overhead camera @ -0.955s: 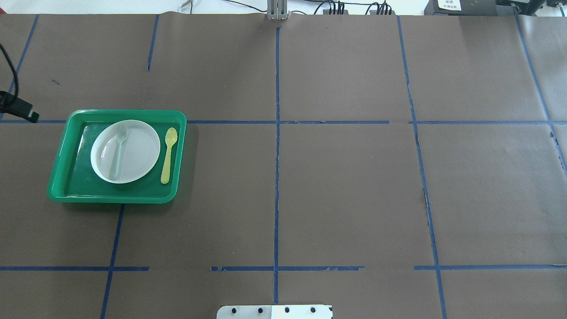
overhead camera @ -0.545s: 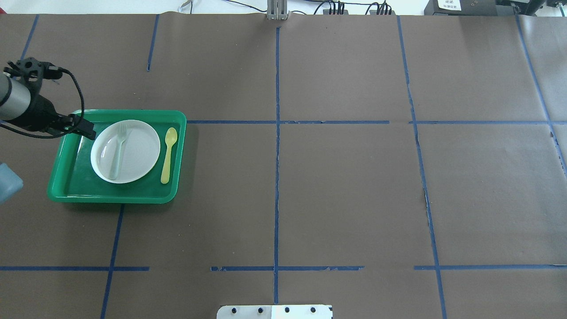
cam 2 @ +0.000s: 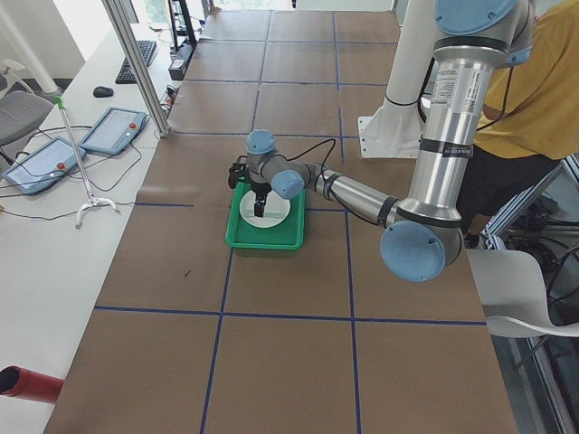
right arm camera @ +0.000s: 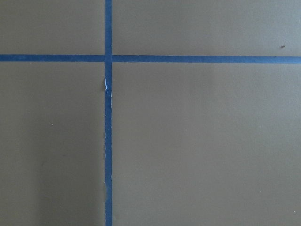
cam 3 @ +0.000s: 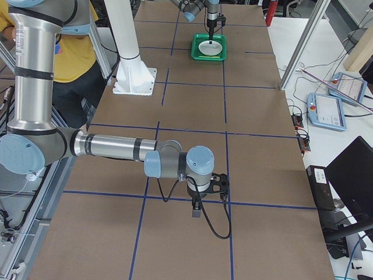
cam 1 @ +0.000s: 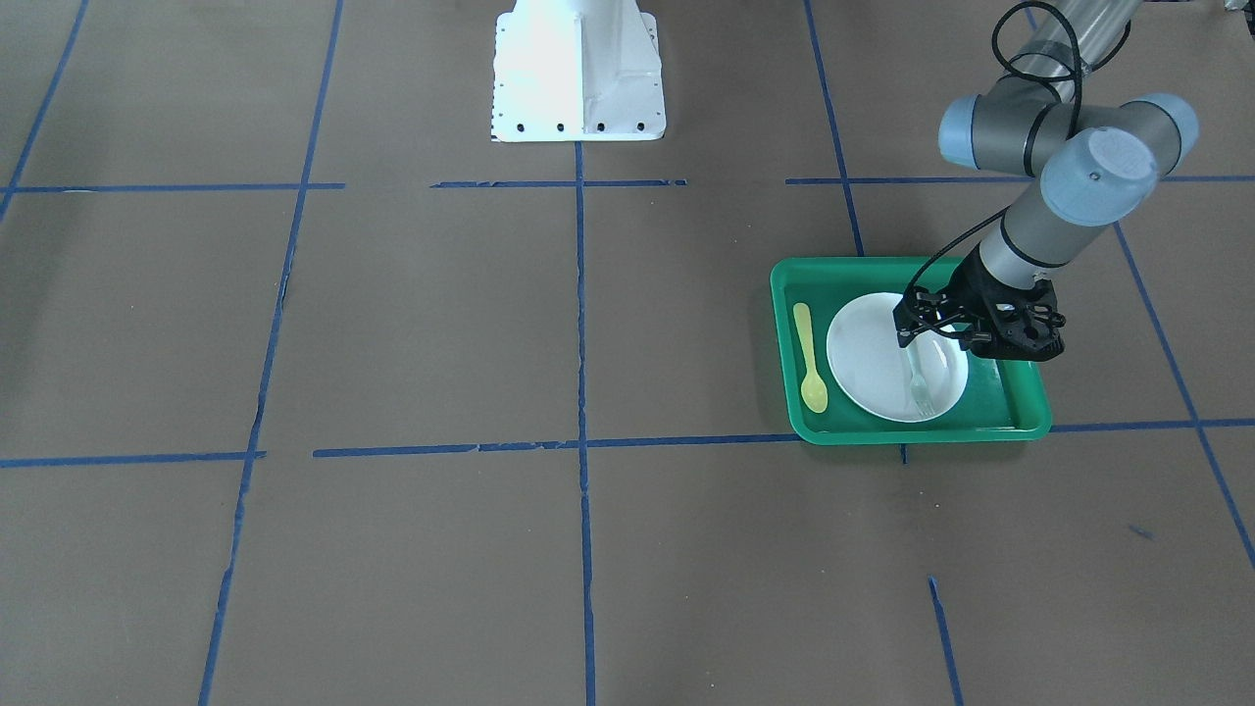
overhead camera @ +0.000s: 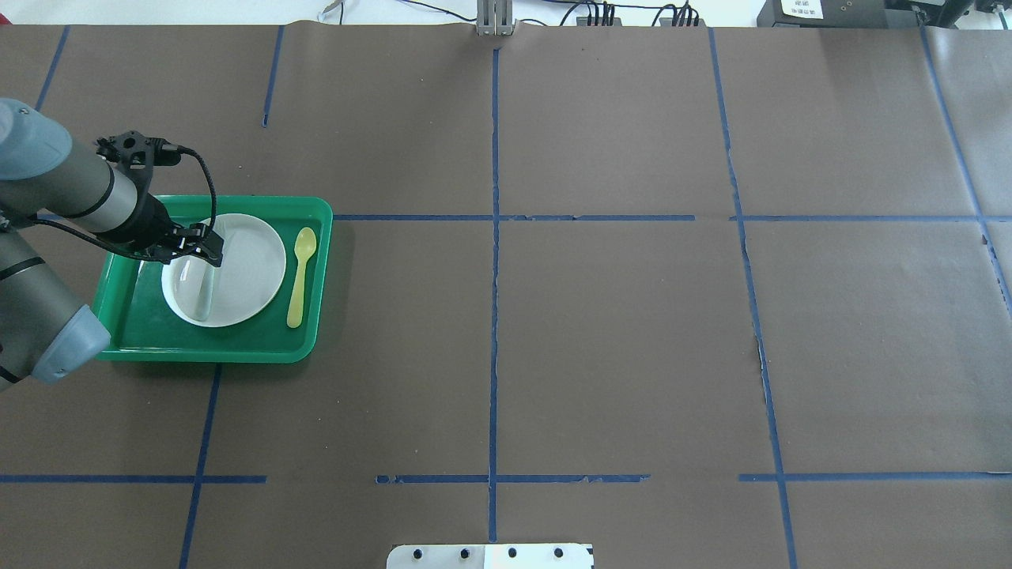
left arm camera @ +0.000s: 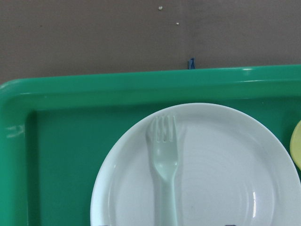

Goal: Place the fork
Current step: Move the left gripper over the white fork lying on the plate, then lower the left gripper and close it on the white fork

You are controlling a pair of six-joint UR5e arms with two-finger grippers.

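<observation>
The fork [overhead camera: 204, 296] is pale mint plastic and lies on the left half of a white plate [overhead camera: 253, 269] in a green tray [overhead camera: 198, 353]. Its tines point to the far side. In the front view the fork [cam 1: 920, 385] lies on the plate [cam 1: 863, 363], and the left wrist view looks straight down on the fork [left arm camera: 164, 160]. My left gripper [overhead camera: 212, 251] hangs over the fork's handle above the plate, open and empty. It also shows in the front view [cam 1: 907, 335]. My right gripper [cam 3: 197, 211] is far away over bare table; it is empty, but I cannot tell whether it is open.
A yellow spoon [overhead camera: 301, 275] lies in the tray to the right of the plate; it also shows in the front view [cam 1: 810, 359]. The brown paper-covered table carries blue tape lines [overhead camera: 494, 237]. The white robot base [cam 1: 578, 69] stands at mid table edge.
My left arm has come in from the left edge and moved right over the tray, to above the plate and fork. The fork, plate and spoon have not moved.
</observation>
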